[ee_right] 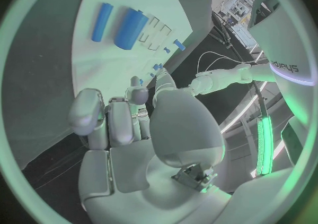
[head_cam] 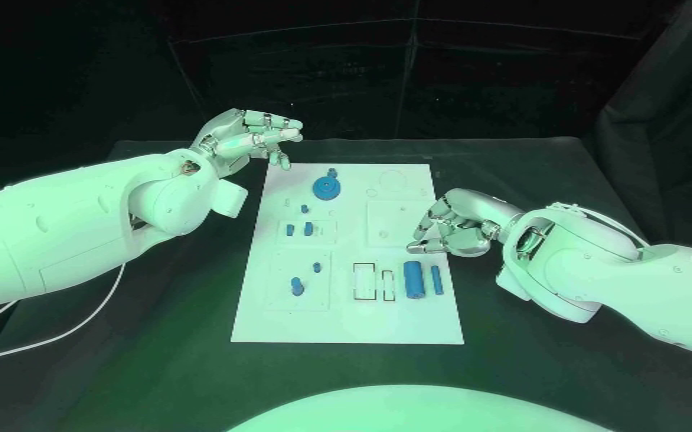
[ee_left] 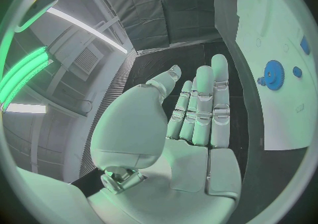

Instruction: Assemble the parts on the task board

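Basically, right hand [head_cam: 450,229] sat curled and empty at the white board's [head_cam: 346,327] right edge, just above the blue cylinders [head_cam: 414,279], which lay lengthwise toward the robot. Left hand [head_cam: 248,138] hovered off the far-left corner, fingers straight, holding nothing, farther away.

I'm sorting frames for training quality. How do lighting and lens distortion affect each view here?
Head view: green-tinted light, dark surround, yet the task board and blue gear read clearly. Left wrist view: fisheye bends the board's edge; the left hand is sharp. Right wrist view: same curving; a bright green strip glares beside the right hand.
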Robot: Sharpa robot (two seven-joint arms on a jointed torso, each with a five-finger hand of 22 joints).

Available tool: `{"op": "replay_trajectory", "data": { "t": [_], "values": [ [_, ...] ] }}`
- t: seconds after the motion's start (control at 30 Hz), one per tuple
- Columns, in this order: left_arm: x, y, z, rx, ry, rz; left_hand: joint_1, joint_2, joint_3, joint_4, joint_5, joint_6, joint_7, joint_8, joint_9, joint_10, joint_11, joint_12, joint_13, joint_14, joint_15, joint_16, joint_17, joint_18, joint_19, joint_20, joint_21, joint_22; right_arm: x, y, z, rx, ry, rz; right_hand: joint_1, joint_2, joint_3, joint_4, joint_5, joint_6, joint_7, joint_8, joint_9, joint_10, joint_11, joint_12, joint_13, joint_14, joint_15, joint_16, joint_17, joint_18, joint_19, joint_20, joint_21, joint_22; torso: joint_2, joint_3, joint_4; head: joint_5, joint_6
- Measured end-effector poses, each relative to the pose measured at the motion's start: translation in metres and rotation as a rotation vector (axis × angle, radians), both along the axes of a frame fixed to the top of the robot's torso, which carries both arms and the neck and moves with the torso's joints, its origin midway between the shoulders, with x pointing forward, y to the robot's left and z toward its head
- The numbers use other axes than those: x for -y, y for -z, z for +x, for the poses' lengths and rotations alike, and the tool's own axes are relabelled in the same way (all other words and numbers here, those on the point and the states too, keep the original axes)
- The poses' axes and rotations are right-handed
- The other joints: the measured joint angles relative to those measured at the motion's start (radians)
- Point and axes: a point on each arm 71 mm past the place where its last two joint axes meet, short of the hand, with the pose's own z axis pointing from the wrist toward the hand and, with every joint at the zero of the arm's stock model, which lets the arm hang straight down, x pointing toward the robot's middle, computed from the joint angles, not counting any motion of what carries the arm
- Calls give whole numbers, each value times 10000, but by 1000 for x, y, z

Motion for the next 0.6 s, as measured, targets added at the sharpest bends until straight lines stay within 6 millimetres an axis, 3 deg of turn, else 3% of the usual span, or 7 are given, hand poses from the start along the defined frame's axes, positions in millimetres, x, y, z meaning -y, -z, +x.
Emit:
{"op": "replay_trajectory", "data": {
  "t": [0.17, 0.4, 0.6],
  "values": [
    [-1, 0, 0, -2, -12, 4, 0, 0, 0, 0, 0, 0, 0, 0, 0, 0, 0, 0, 0, 0, 0, 0, 0, 0, 0, 0, 0, 0, 6, 10, -4, -597, 534, -388, -427, -31, -416, 359, -265, -145, -2, 294, 32, -76, 31, 371, 573, 0, 0, 108, 206, 0, -1, 0, 0, 7, -18, 10, -49, -49, -12],
    [-2, 0, 0, -7, -18, 7, 0, 0, 0, 0, 0, 0, 0, 0, 0, 0, 0, 0, 0, 0, 0, 0, 0, 0, 0, 0, 0, 1, -2, 24, -9, -1142, 635, -947, -673, -183, -557, 368, -340, -238, -27, 509, 76, -96, 10, 462, 819, 0, 0, 163, 320, 2, 32, 33, 0, 46, -23, 12, -57, -104, -8],
    [-3, 0, -1, -22, -21, 12, 0, 0, 0, 0, 0, -36, 36, 0, 0, -37, -37, -1, -8, 0, 0, 0, -14, 0, 0, 0, 0, -17, -11, 33, -10, -1130, 443, -1592, -818, -160, -557, 368, -340, -245, -34, 766, 150, -110, -3, 508, 960, 0, 1, 203, 371, 3, 55, 9, 37, 97, -19, 12, -52, -125, -12]
  ]
}}
